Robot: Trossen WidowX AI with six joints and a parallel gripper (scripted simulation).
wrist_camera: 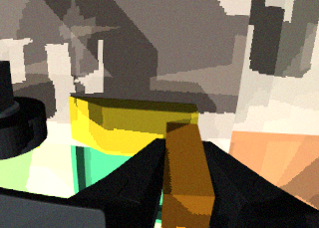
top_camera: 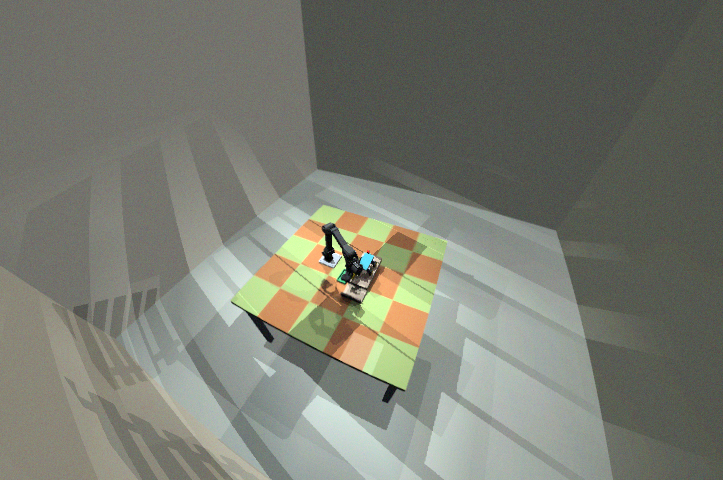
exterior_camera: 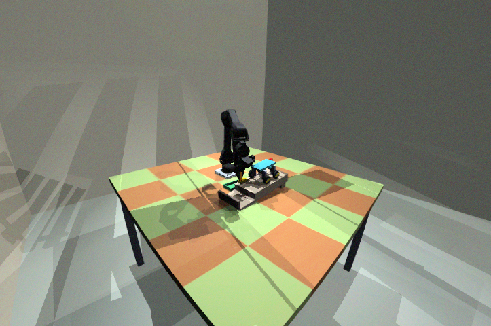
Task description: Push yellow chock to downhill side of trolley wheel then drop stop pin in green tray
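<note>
My gripper (top_camera: 352, 273) (exterior_camera: 240, 173) (wrist_camera: 181, 150) is shut on the orange handle of the yellow chock (exterior_camera: 244, 179) (wrist_camera: 115, 133). The chock is in the air by the ramp's near side, partly over the green tray (top_camera: 341, 278) (exterior_camera: 228, 187) (wrist_camera: 115, 160). The blue-topped trolley (top_camera: 367, 259) (exterior_camera: 263, 165) stands on the grey-brown ramp (top_camera: 371, 276) (exterior_camera: 267, 187) (wrist_camera: 199, 44), uphill of the chock. One dark trolley wheel (wrist_camera: 25, 130) is at the wrist view's left edge, with a gap to the chock. The red pin head (top_camera: 367, 251) (exterior_camera: 270, 159) shows behind the trolley's uphill end; its shaft is hidden.
A low walled trough (top_camera: 355, 293) (exterior_camera: 246, 202) is at the ramp's downhill end. The arm's white base plate (top_camera: 329, 260) (exterior_camera: 224, 174) is behind the tray. The checkered table (top_camera: 294, 308) (exterior_camera: 249, 265) carries everything, with strong shadows across it.
</note>
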